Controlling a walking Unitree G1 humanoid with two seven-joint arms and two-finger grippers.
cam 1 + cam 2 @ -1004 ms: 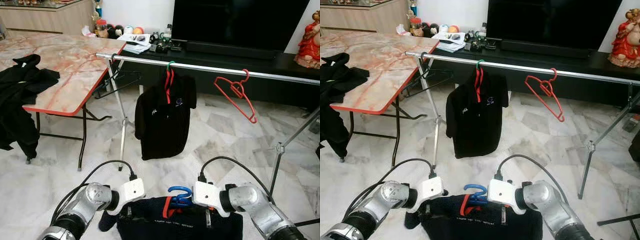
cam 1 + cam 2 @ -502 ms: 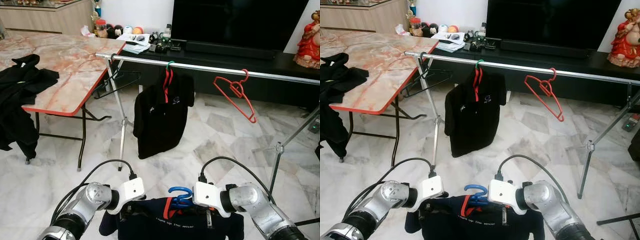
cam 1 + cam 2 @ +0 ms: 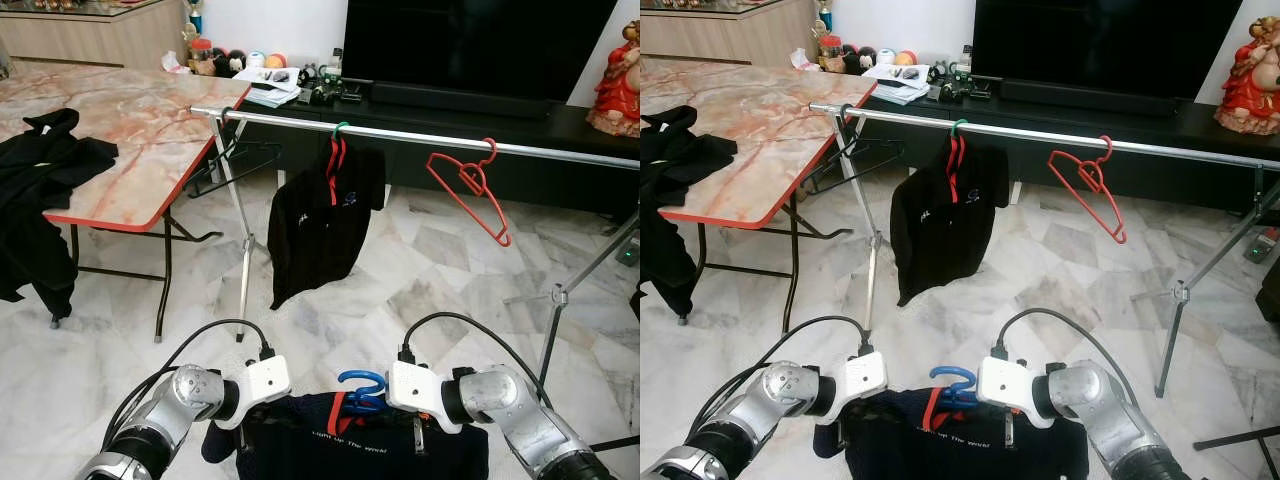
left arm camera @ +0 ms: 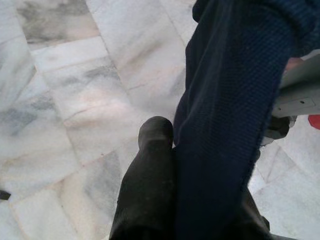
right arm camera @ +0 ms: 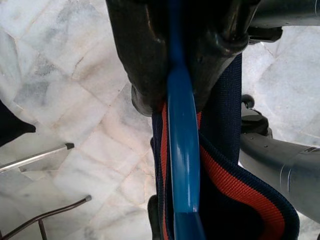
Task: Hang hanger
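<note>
The robot stands back from the clothes rail (image 3: 420, 135), holding a navy shirt (image 3: 365, 455) on a blue hanger (image 3: 360, 388) low in front of it. The right pincer (image 5: 181, 82) is clenched on the hanger; the left pincer (image 4: 172, 165) pinches the shirt's fabric. This looks like the carrying stage. Next it likely needs to step closer and lift the hook over the rail, probably between the black polo shirt (image 3: 322, 228) and the red hanger (image 3: 470, 190).

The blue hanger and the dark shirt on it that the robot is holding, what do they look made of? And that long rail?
The blue hanger looks like smooth, glossy moulded plastic, going by its sheen and even colour. The navy shirt with the orange-trimmed collar is a knitted fabric, probably cotton piqué; its fine textured weave shows clearly. The long silver rail appears to be polished metal tubing, bright and reflective.
</note>
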